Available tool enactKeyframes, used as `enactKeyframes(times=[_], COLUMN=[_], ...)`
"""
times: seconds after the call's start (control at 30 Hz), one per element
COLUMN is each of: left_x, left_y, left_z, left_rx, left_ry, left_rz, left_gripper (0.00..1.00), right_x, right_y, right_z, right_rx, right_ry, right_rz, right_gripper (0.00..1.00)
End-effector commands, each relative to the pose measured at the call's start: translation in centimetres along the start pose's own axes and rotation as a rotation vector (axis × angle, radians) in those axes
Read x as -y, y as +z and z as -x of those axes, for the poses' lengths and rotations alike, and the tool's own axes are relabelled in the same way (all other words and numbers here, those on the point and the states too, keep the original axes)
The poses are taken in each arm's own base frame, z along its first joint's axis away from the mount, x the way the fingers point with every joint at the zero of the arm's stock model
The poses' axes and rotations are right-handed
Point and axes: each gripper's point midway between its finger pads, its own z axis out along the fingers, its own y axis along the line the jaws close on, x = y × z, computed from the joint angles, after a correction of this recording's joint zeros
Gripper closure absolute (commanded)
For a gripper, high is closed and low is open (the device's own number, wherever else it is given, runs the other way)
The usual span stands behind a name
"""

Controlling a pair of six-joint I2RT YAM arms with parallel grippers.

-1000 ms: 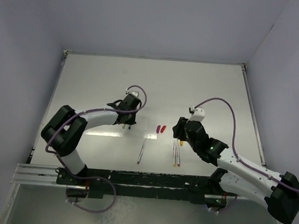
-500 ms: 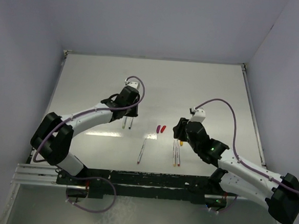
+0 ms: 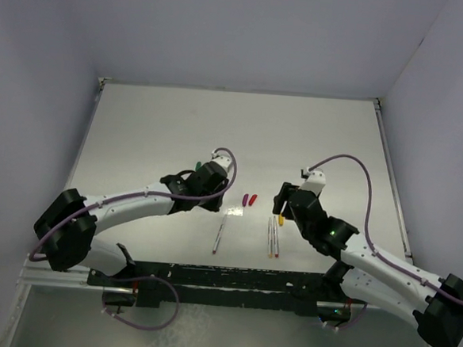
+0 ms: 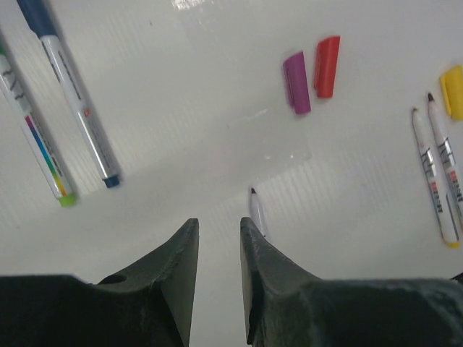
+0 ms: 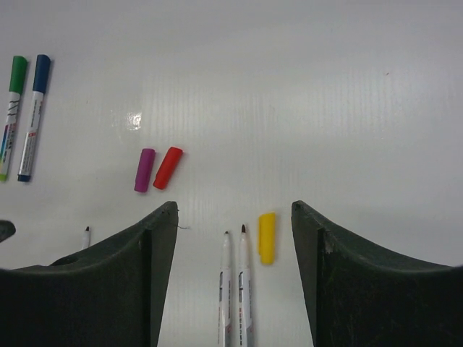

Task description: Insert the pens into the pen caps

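My left gripper (image 3: pixel 218 199) (image 4: pixel 218 225) has its jaws a narrow gap apart with nothing between them. It hovers over the tip of a lone uncapped pen (image 3: pixel 219 235) (image 4: pixel 257 210). My right gripper (image 3: pixel 280 205) (image 5: pixel 235 207) is wide open above two uncapped pens (image 3: pixel 273 238) (image 5: pixel 235 289) lying side by side. A yellow cap (image 3: pixel 281 219) (image 5: pixel 267 237) lies just right of their tips. A magenta cap (image 3: pixel 245 199) (image 5: pixel 145 170) and a red cap (image 3: pixel 253 198) (image 5: pixel 168 167) lie together between the grippers. A blue-capped pen (image 4: pixel 72 101) and a green-capped pen (image 4: pixel 32 134) lie at the left.
The white table (image 3: pixel 163 129) has raised rims at the left (image 3: pixel 80 163) and the right (image 3: pixel 390 177). My left arm (image 3: pixel 134 198) stretches across the left half and hides most of the two capped pens in the top view.
My left gripper has swung right and nearer, from the two capped pens to the lone pen's tip. The capped pens stay on the table. My right gripper has hardly moved.
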Motion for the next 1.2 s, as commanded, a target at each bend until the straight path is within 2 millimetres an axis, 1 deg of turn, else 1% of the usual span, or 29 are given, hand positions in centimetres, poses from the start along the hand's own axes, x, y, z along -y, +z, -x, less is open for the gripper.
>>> enactKeyframes(times=[0.0, 0.1, 0.23, 0.37, 0.43, 0.57, 0.63, 0.8, 1.03, 1.17], left_x=[0.4, 1.0, 2.6, 4.3, 4.9, 5.1, 4.9, 4.4, 4.8, 4.7], left_y=[-1.8, -2.5, -3.1, -2.8, -2.4, -1.7, -1.4, -0.9, -0.4, 0.0], left_z=[-2.4, -4.0, -5.5, -6.9, -7.4, -8.2, -8.4, -8.4, -8.5, -8.9], left_rx=[-0.030, -0.053, -0.070, -0.094, -0.105, -0.127, -0.137, -0.145, -0.148, -0.166], left_ry=[-0.015, -0.016, -0.008, 0.005, 0.013, 0.024, 0.029, 0.037, 0.043, 0.051], left_rz=[-0.004, -0.019, -0.045, -0.074, -0.071, -0.034, -0.009, 0.045, 0.037, 0.051], left_gripper=[0.68, 0.68, 0.64, 0.61, 0.60, 0.59, 0.59, 0.58, 0.58, 0.58], right_x=[1.2, 1.3, 1.2, 1.0, 0.9, 0.7, 0.7, 0.6, 0.3, 0.2], right_y=[-0.4, -0.5, -0.5, -0.5, -0.5, -0.6, -0.6, -0.7, -0.5, -0.3], right_z=[0.9, 0.8, 0.7, 0.7, 0.7, 0.6, 0.6, 0.4, 0.5, 0.3], right_rx=[0.047, 0.052, 0.055, 0.054, 0.052, 0.047, 0.050, 0.059, 0.061, 0.058], right_ry=[0.031, 0.050, 0.063, 0.066, 0.067, 0.066, 0.068, 0.077, 0.073, 0.069], right_rz=[-0.051, -0.050, -0.039, -0.025, -0.019, -0.007, 0.000, 0.016, 0.026, 0.028], right_gripper=[0.34, 0.35, 0.36, 0.36, 0.36, 0.37, 0.38, 0.39, 0.39, 0.40])
